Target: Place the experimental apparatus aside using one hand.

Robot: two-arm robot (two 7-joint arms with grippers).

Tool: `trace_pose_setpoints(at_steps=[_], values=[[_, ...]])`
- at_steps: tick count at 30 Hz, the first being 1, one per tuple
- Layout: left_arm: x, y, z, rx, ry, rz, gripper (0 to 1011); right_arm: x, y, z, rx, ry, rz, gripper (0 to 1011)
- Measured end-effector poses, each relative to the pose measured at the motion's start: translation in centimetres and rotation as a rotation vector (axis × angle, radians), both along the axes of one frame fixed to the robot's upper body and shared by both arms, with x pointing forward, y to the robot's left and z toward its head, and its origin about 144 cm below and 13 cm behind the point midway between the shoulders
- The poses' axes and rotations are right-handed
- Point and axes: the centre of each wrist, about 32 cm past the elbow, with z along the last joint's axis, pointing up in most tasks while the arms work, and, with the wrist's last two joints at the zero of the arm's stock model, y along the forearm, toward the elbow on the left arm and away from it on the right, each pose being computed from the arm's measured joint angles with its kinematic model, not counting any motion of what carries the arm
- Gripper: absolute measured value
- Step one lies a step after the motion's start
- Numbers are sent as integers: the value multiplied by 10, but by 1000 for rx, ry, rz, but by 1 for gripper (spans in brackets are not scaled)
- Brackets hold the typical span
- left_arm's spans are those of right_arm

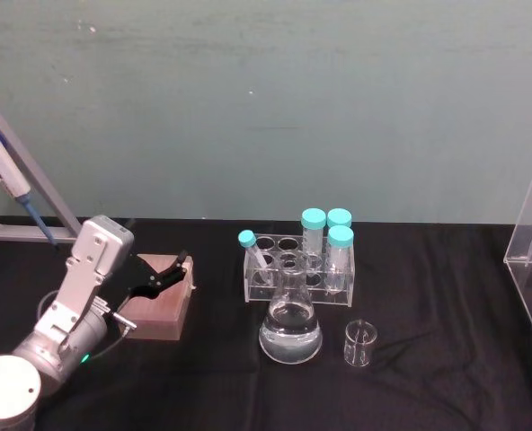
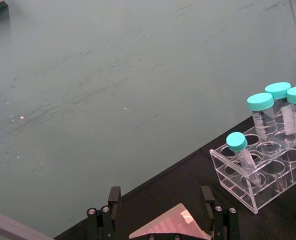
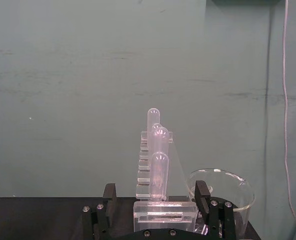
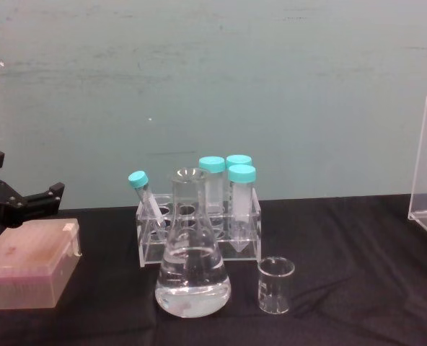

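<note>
Silver-grey left arm reaches forward from lower left corner, wrist held nearly level. Black left hand points right, two fingers spread wide. Black right hand held level, fingers parted, tips upright.

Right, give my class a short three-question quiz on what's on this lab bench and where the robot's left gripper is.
1. How many teal-capped tubes stand in the clear rack? A two, B four, C six.
2. True or false: the small beaker stands on the robot's right of the conical flask.
3. Fill in: the left gripper, jaws open, hovers over the pink ____.
Key: 1 B; 2 true; 3 box.
</note>
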Motion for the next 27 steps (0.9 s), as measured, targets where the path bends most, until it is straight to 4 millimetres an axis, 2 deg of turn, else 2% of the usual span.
trace_pose_setpoints(at_steps=[27], values=[[0,0,0,0,0,0,1000,-2,2,1,-17,-12,-14,1003]])
